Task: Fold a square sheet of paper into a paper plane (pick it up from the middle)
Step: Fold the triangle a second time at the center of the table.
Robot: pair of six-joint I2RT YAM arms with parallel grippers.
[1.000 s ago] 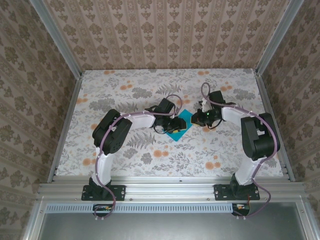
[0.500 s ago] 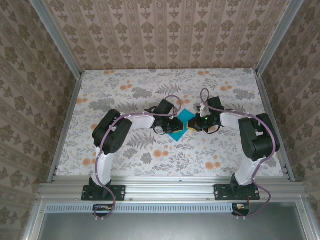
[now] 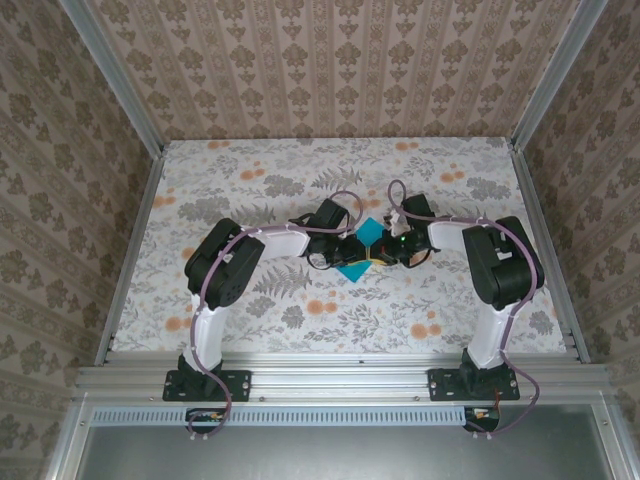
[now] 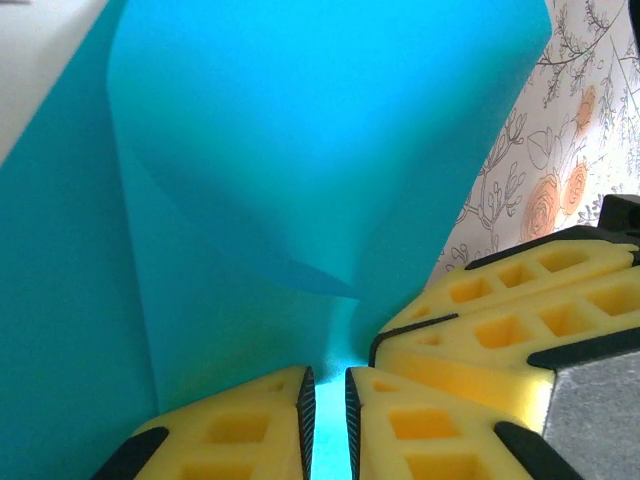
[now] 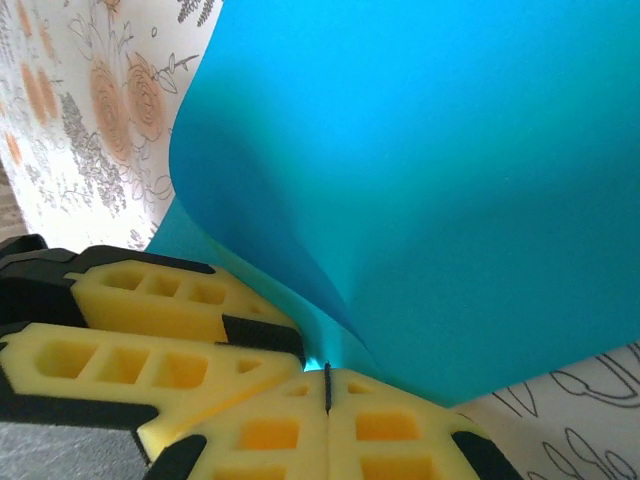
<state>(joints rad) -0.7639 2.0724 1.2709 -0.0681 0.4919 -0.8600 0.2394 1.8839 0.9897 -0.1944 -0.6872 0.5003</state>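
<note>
The square sheet of paper [image 3: 353, 270] is teal-blue and lies mid-table, buckled upward between both grippers. My left gripper [image 3: 357, 250] stands over its middle. In the left wrist view its yellow fingers [image 4: 250, 420] are almost together at the left gripper [image 4: 327, 378], with a raised fold of the paper [image 4: 300, 150] pinched in the narrow gap. My right gripper [image 3: 381, 250] is shut, pads touching, and its tip [image 5: 327, 372] presses against the curled paper [image 5: 450, 150] right beside the left fingers [image 5: 150, 300]. The right fingers [image 4: 500, 320] appear at the right of the left wrist view.
The floral tablecloth [image 3: 300, 180] covers the table, bounded by aluminium rails [image 3: 130, 260] at both sides and patterned walls behind. Both arms' cables loop above the wrists near the centre.
My right gripper has moved left, staying shut, until it meets the paper and the left gripper. The left jaws have narrowed onto the paper's middle, and the sheet has buckled up.
</note>
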